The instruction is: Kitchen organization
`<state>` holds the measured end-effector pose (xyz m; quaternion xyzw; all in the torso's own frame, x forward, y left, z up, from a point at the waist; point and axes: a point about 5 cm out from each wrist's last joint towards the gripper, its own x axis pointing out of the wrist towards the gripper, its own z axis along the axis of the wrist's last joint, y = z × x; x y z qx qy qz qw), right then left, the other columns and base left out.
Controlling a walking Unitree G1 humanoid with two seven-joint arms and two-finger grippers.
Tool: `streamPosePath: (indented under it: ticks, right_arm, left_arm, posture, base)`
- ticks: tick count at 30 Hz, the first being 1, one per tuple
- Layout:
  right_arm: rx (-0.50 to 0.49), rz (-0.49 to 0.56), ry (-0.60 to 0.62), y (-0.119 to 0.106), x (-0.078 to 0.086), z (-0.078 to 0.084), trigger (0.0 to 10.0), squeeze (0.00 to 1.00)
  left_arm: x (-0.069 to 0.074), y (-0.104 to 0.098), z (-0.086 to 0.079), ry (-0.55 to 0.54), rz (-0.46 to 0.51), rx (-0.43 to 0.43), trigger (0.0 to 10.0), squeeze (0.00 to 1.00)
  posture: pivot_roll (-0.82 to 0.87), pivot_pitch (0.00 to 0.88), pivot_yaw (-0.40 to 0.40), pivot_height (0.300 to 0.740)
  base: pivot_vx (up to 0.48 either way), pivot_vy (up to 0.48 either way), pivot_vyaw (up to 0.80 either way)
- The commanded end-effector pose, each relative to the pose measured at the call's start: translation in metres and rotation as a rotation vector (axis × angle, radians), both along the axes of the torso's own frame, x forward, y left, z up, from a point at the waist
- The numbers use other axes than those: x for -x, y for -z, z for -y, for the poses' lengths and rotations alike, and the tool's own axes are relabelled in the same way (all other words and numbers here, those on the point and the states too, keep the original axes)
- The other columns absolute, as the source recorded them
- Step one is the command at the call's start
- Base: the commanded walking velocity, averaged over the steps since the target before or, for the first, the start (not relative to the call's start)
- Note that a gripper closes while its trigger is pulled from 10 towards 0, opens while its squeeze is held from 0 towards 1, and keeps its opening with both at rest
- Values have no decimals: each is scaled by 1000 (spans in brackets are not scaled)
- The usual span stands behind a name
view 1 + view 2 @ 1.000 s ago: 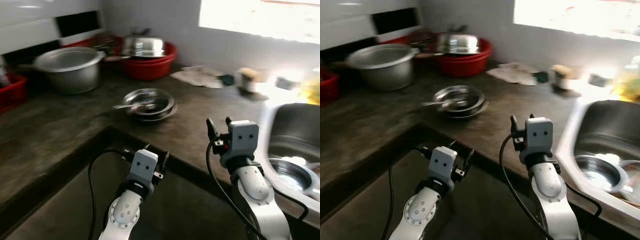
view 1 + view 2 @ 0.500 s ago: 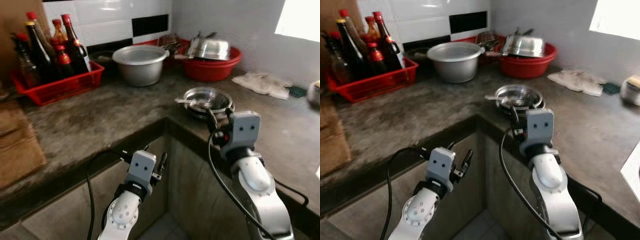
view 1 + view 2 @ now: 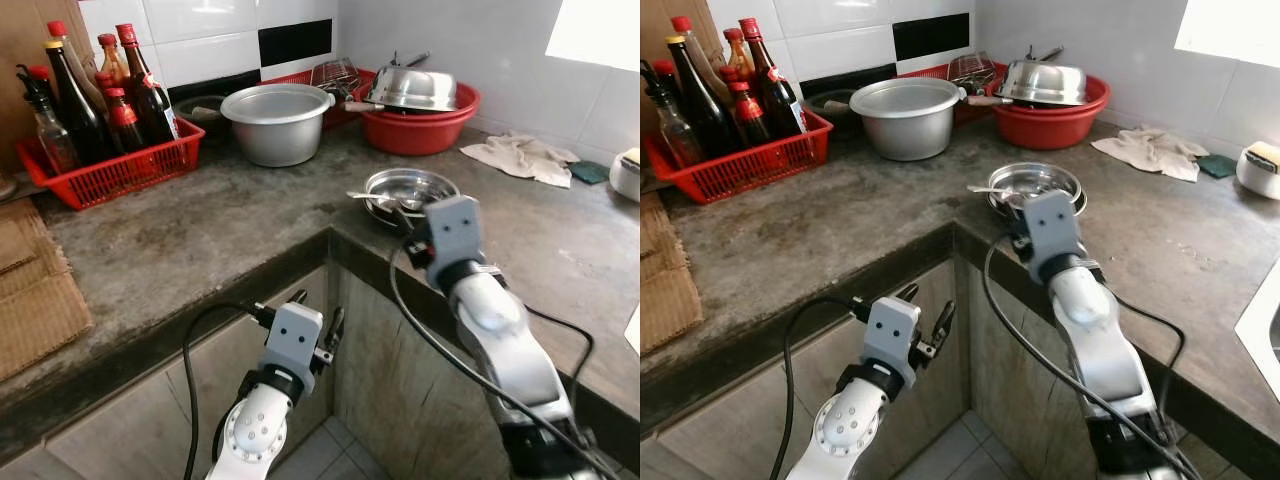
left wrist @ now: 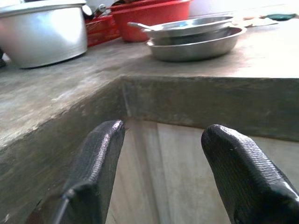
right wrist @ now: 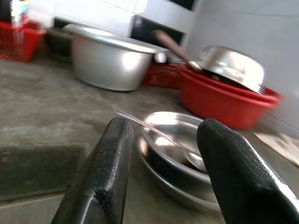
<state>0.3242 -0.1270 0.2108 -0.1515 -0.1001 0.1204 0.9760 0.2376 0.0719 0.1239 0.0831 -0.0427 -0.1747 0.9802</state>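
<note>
- Left eye view: a dark stone countertop (image 3: pixel 200 230) is seen wrapping round an inner corner, with cabinet fronts below it.
- Stacked steel plates (image 3: pixel 410 190) are set on the counter near the corner edge, and a spoon (image 3: pixel 372 197) is laid across the top one, its handle pointing away over the rim.
- The right gripper (image 5: pixel 161 140) is held above the counter edge, just beside the plates; its two black fingers (image 5: pixel 110 163) are spread wide, and nothing is held between them. From the right wrist view the plates and spoon are framed in the gap.
- The left gripper (image 4: pixel 163 154) is held low, below counter level, in front of the cabinet corner; its fingers are also parted widely and nothing is gripped.
- Behind the plates, a large aluminium pot (image 3: pixel 277 122) is placed against the tiled wall, with a red basin (image 3: pixel 425 110) beside it carrying an upturned steel bowl (image 3: pixel 412 88).
- A red basket (image 3: pixel 110 165) of dark bottles (image 3: pixel 75 95) is set further along the counter, on the robot's left.
- A crumpled cloth (image 3: pixel 520 157) is spread on the counter past the basin.
</note>
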Motion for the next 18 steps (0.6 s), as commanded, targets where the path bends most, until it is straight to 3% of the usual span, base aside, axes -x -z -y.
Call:
streamPosePath:
  ticks: [1,2,3,4,6,7,8,9,18]
  right_arm:
    - [34,31,-32,-5,-3,-6,10000,0]
    - [51,38,-50,-7,-7,-9,10000,898]
    - [64,42,-65,-8,-10,-11,10000,898]
    - [96,50,-85,-10,-15,-15,10000,1000]
    - [144,65,-104,-13,-21,-20,10000,1000]
    - [190,79,-116,-15,-27,-26,10000,475]
    - [207,82,-124,-16,-28,-28,10000,475]
    - [246,90,-138,-16,-32,-33,10000,0]
    - [385,116,-193,-17,-53,-58,10000,0]
  left_arm:
    - [1,-5,-3,-23,15,-2,10000,0]
    - [1,-5,-4,-30,16,-7,10000,0]
    - [2,-5,-5,-36,18,-10,10000,0]
    - [3,-5,-6,-41,18,-11,10000,0]
    - [5,-5,-7,-46,19,-12,10000,0]
    - [7,-4,-8,-53,12,-8,10000,0]
    - [8,-4,-8,-55,9,-6,10000,0]
    - [9,-5,-8,-57,7,-4,10000,0]
    - [19,-15,-3,-50,24,32,10000,0]
  posture:
    - [190,47,-52,740]
    - [191,51,-54,740]
    - [192,52,-54,740]
    - [194,63,-61,740]
    - [199,71,-66,740]
    - [201,77,-71,740]
    - [202,81,-73,740]
    - [206,91,-81,740]
    - [217,126,-101,740]
  base:
    - [0,0,0]
    - [0,0,0]
    - [0,0,0]
    - [0,0,0]
    - [0,0,0]
    - [0,0,0]
    - [0,0,0]
    - [0,0,0]
    - [0,0,0]
